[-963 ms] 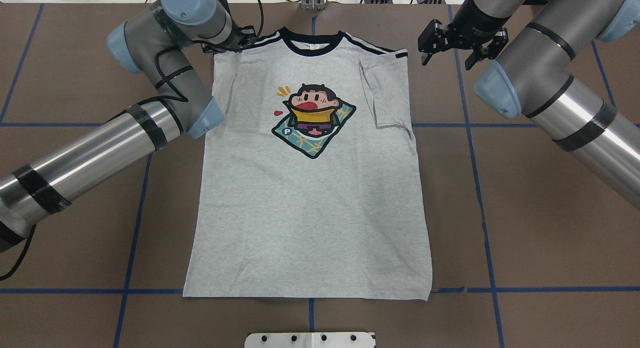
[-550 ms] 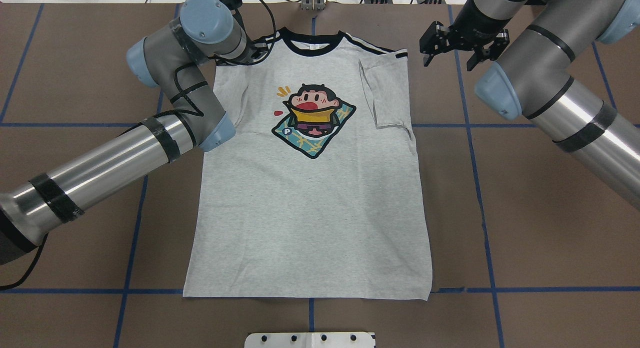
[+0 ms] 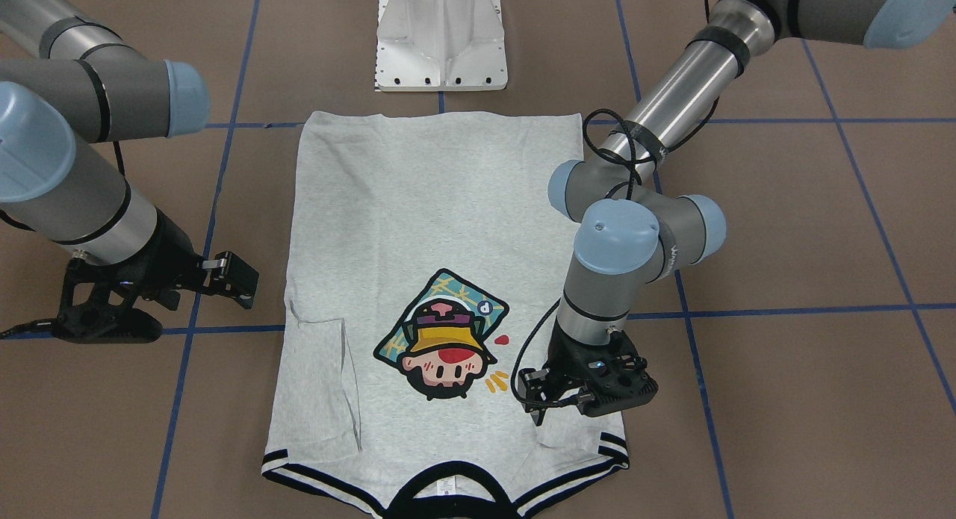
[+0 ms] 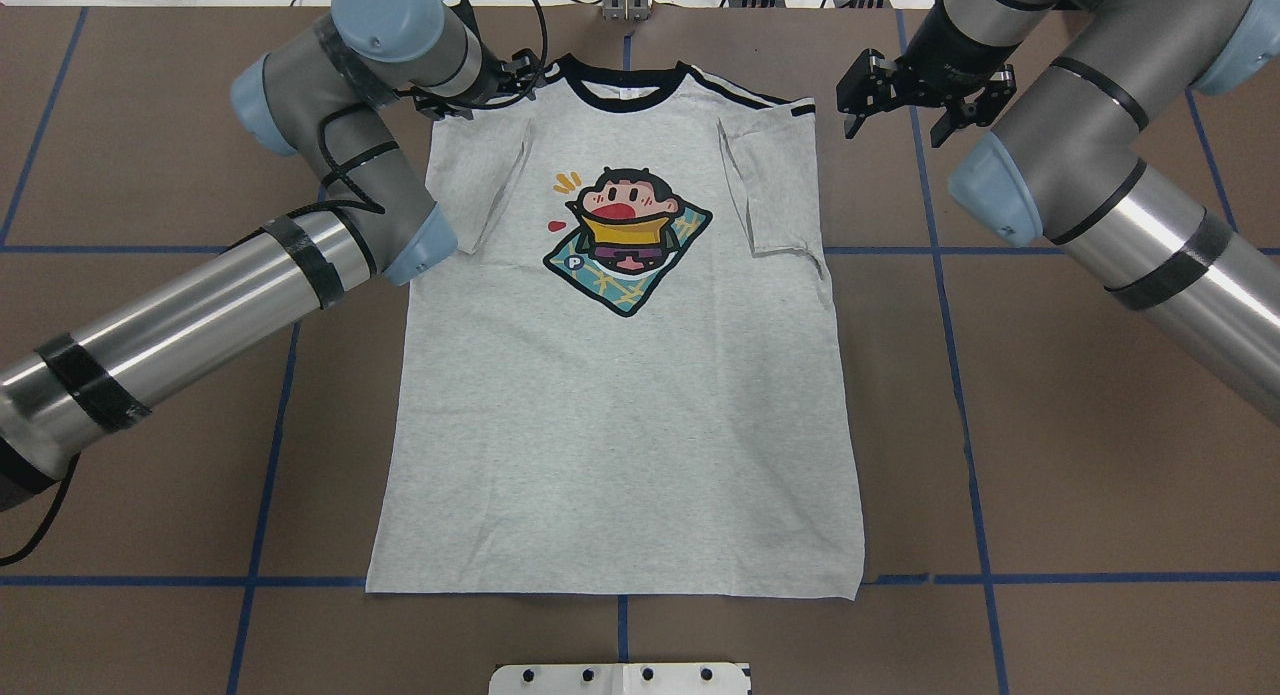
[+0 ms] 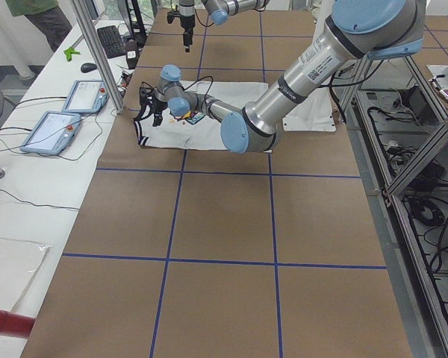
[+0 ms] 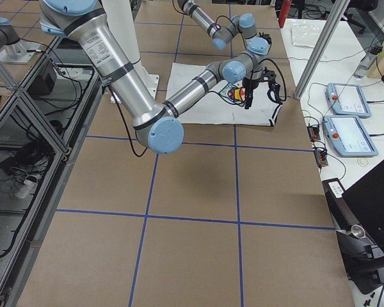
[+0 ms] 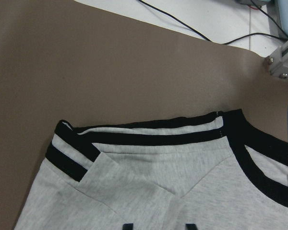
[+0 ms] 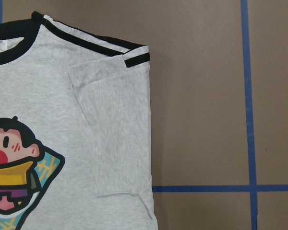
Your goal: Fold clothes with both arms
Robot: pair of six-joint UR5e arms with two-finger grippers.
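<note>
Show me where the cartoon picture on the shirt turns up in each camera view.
Front-facing: cartoon print lower centre, upside down.
Overhead: print upper centre, upright.
Exterior left: print a tiny coloured patch, upper left.
Exterior right: print a small coloured patch, upper centre.
Left wrist: not in it.
Right wrist: print lower left corner, cut off.
Shared landmark: black neck band, just beyond the character's head.
</note>
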